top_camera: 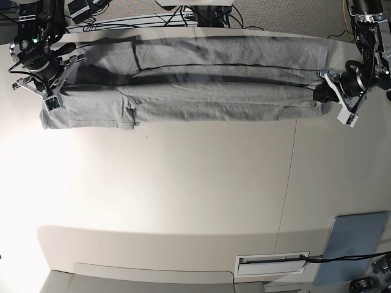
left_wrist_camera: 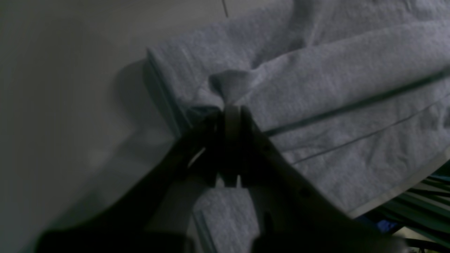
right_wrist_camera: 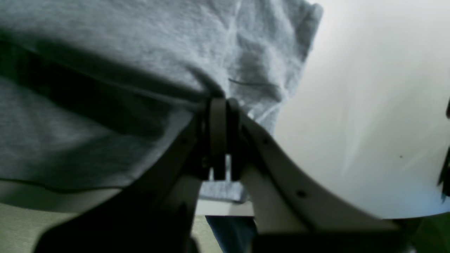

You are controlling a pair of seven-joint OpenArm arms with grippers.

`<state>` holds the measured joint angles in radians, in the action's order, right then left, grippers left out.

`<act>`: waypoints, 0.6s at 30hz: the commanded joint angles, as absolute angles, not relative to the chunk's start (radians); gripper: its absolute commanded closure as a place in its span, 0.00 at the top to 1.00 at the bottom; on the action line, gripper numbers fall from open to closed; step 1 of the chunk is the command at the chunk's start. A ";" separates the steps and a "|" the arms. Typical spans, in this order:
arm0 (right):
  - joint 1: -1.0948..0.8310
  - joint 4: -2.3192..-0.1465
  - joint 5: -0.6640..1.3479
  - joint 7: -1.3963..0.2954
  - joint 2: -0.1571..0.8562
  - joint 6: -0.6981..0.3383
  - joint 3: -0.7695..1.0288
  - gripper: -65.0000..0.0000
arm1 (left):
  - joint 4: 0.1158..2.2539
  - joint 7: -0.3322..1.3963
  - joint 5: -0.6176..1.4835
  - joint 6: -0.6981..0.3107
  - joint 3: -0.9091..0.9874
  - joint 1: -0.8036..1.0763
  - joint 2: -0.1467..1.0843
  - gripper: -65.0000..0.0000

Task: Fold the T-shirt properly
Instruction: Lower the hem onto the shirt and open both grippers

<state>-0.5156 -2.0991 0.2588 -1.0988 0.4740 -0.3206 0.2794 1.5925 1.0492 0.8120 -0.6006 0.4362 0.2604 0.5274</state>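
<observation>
Grey T-shirt [top_camera: 214,79] stretched flat, claw tips hidden

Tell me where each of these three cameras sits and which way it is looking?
Left wrist: rides on the left arm, looks along the left gripper, jaws shut on a pinch of the T-shirt.
Right wrist: rides on the right arm, looks along the right gripper, jaws shut on a fold of the shirt's edge.
Base: overhead, looking down at the table; both arms show at the shirt's ends.
Shared: all three show the same grey shirt and pale table; the base view shows both grippers.
</observation>
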 commanded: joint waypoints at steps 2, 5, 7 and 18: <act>-0.516 -2.112 0.245 -1.098 0.491 -0.314 0.290 0.00 | 1.624 1.059 0.824 -0.603 0.448 0.255 0.552 0.00; -0.516 -2.112 0.245 -1.107 0.491 -0.314 0.290 0.00 | 1.638 1.086 0.823 -0.603 0.448 0.255 0.552 0.00; -0.516 -2.112 0.243 -1.104 0.491 -0.318 0.290 0.00 | 1.639 1.097 0.823 -0.603 0.448 0.255 0.552 0.00; -0.516 -2.112 0.208 -1.080 0.491 -0.490 0.290 0.31 | 1.639 1.145 0.823 -0.589 0.448 0.255 0.552 0.64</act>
